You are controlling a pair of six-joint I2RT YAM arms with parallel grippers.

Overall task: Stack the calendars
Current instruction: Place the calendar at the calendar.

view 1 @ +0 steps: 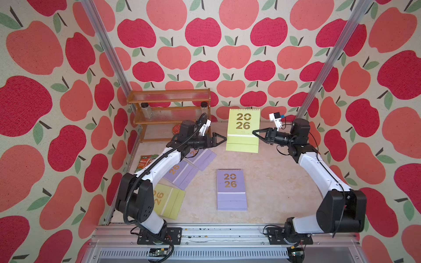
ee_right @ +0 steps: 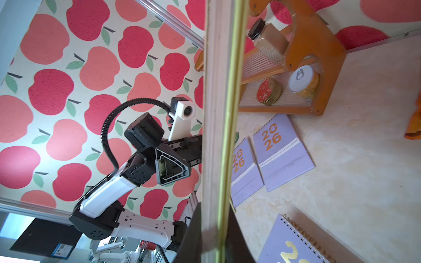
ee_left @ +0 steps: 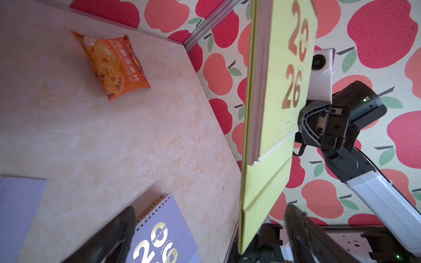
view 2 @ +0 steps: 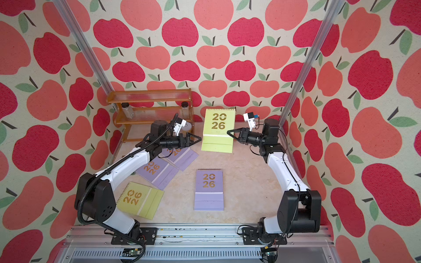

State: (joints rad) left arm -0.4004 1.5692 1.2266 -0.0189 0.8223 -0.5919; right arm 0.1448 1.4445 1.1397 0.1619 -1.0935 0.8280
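Marbled beige tabletop [view 1: 273,182], apple-print walls [view 1: 202,31]

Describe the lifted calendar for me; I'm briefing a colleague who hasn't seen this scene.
Find the wooden shelf rack at the back of the table. Just beside it, a yellow-green calendar hangs above the table, the right gripper shut on its edge. The other yellow-green calendar and the lavender ones lie flat on the table.

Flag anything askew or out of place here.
The yellow-green spiral-bound calendar is off the marbled table, pinched at one edge by the right tool. Two lavender spiral-bound calendars by the wooden shelf lie skewed, unstacked.
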